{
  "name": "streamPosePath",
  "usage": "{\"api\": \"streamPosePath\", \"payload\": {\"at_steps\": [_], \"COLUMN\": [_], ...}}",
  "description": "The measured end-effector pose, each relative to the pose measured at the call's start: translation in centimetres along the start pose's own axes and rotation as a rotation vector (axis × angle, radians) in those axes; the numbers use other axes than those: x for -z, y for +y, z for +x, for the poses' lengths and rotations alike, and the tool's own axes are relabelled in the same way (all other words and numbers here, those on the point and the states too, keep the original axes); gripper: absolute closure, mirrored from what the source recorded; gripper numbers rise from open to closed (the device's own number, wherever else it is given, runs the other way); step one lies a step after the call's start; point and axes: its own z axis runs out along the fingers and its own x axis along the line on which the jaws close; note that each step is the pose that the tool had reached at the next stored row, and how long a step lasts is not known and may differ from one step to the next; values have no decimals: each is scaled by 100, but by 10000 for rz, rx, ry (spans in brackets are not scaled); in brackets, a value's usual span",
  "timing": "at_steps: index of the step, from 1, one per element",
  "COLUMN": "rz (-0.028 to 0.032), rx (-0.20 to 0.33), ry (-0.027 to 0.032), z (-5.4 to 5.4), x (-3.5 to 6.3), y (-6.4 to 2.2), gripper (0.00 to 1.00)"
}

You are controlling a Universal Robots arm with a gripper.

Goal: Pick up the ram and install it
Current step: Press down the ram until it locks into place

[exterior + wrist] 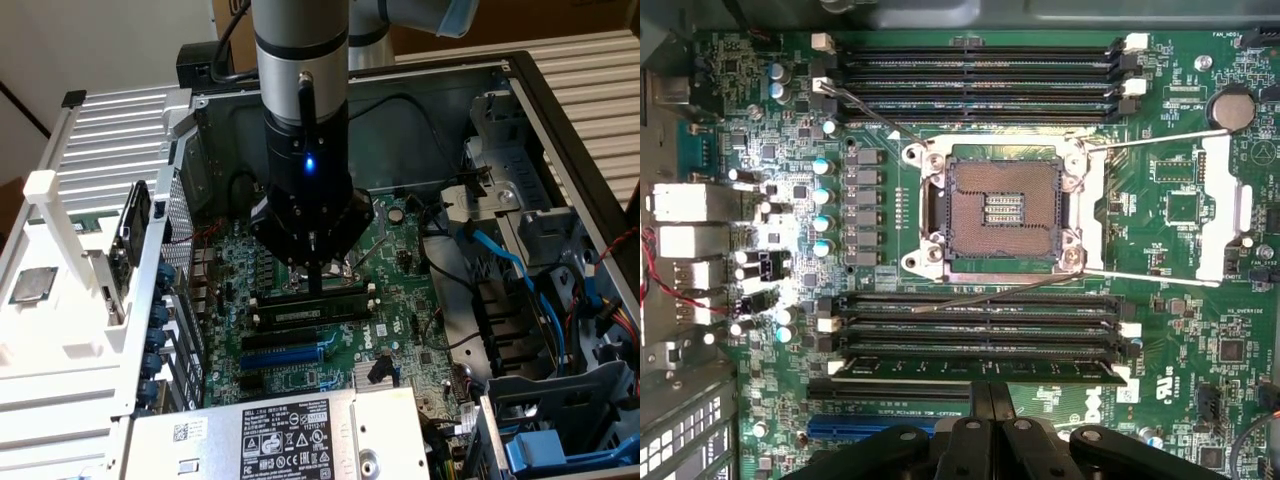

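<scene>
The ram [975, 369], a thin, stiff, fragile stick best gripped along its top edge, is seen seated in a memory slot [975, 345] beside the CPU socket [1005, 208], with the hand [990, 400] closed directly above it.

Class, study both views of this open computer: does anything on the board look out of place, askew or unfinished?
The CPU socket stands bare, its pin grid exposed and its retaining levers swung open. The ram sits level along the slot nearest the blue expansion slot, with the shut gripper at its middle. Nothing looks damaged.
</scene>
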Motion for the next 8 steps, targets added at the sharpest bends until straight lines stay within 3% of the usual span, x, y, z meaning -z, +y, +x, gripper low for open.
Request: {"api": "streamPosePath", "payload": {"at_steps": [4,8], "rz": [-5,-5], "rx": [-336,-346], "ry": [18,19], "z": [0,0], "x": [1,0], "y": [0,0], "gripper": [90,90]}}
